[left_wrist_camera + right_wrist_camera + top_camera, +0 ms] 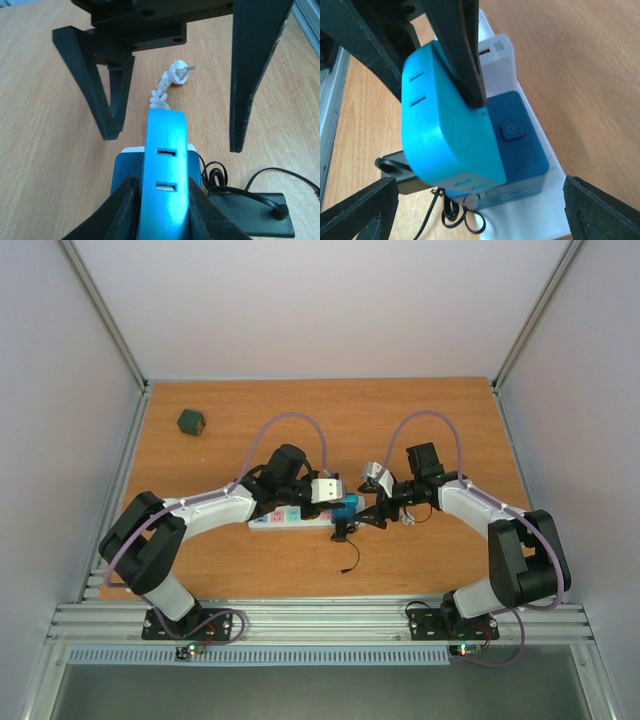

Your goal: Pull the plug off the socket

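Note:
The white power strip (pixel 278 522) lies on the table in front of both arms. Its dark blue end panel (pixel 520 145) has a power button. A light blue plug (pixel 346 507) stands on that end. My left gripper (pixel 164 200) is shut on the blue plug (pixel 165 165), one finger on each side. One left finger (pixel 465 50) shows pressing on the plug (pixel 450 130) in the right wrist view. My right gripper (pixel 477 200) is open wide, its fingers apart on both sides of the plug and not touching it. Whether the prongs sit in the strip is hidden.
The strip's curly white cord (pixel 160 97) and its white plug (pixel 178 71) lie on the wood beyond the strip. A black adapter (pixel 255 215) with a thin black cable (pixel 347 558) lies beside the strip's end. A dark green cube (pixel 191 421) sits at the far left.

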Controlling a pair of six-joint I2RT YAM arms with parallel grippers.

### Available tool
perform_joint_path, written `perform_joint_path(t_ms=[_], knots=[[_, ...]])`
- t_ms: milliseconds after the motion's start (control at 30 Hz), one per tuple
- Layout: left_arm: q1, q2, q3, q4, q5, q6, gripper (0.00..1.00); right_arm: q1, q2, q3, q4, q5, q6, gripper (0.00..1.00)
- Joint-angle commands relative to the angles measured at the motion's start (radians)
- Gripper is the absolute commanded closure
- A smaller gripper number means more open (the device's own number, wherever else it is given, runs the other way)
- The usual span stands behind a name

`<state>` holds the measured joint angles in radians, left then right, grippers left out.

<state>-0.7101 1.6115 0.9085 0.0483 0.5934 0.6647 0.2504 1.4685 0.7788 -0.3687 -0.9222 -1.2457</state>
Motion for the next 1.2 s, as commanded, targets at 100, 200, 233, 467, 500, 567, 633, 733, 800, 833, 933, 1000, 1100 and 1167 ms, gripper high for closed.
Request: perform_joint_path(t_ms=[100, 200, 233, 467, 500, 567, 633, 733, 800, 833, 933, 1000, 1100, 1167], knots=[[0.009, 0.022, 0.036, -0.038, 0.056, 0.026, 0.82, 0.052, 0.056, -0.022, 0.149, -0.009, -0.012, 0.09], [0.016, 0.03, 0.05, -0.086, 0.066, 0.04, 0.88, 0.066, 0.071, -0.023, 0.168, -0.013, -0.008, 0.09], [0.018, 0.031, 0.054, -0.099, 0.073, 0.043, 0.89, 0.072, 0.074, -0.023, 0.174, -0.011, -0.008, 0.09], [0.049, 0.021, 0.061, -0.162, 0.112, 0.084, 0.95, 0.129, 0.087, -0.038, 0.222, 0.052, -0.007, 0.11], [0.052, 0.017, 0.061, -0.172, 0.115, 0.09, 0.96, 0.134, 0.086, -0.039, 0.23, 0.058, -0.005, 0.12], [0.057, 0.014, 0.061, -0.188, 0.119, 0.099, 0.96, 0.144, 0.087, -0.038, 0.238, 0.066, 0.007, 0.13], [0.063, 0.012, 0.06, -0.209, 0.129, 0.11, 0.97, 0.155, 0.08, -0.039, 0.251, 0.071, 0.023, 0.13], [0.073, 0.002, 0.049, -0.229, 0.133, 0.131, 0.97, 0.181, 0.07, -0.045, 0.293, 0.062, 0.072, 0.13], [0.08, -0.009, 0.037, -0.241, 0.136, 0.149, 0.97, 0.21, 0.079, -0.043, 0.32, 0.07, 0.098, 0.13], [0.086, -0.015, 0.032, -0.244, 0.137, 0.151, 0.97, 0.23, 0.085, -0.041, 0.338, 0.091, 0.105, 0.14], [0.105, -0.039, 0.012, -0.249, 0.142, 0.16, 0.98, 0.248, 0.1, -0.03, 0.357, 0.096, 0.125, 0.14], [0.121, -0.057, -0.005, -0.248, 0.145, 0.163, 0.98, 0.249, 0.106, -0.02, 0.365, 0.08, 0.153, 0.14], [0.153, -0.084, -0.028, -0.252, 0.161, 0.169, 0.98, 0.249, 0.114, -0.012, 0.417, 0.038, 0.21, 0.14], [0.176, -0.102, -0.048, -0.254, 0.175, 0.179, 0.98, 0.256, 0.123, -0.015, 0.447, 0.019, 0.247, 0.14]])
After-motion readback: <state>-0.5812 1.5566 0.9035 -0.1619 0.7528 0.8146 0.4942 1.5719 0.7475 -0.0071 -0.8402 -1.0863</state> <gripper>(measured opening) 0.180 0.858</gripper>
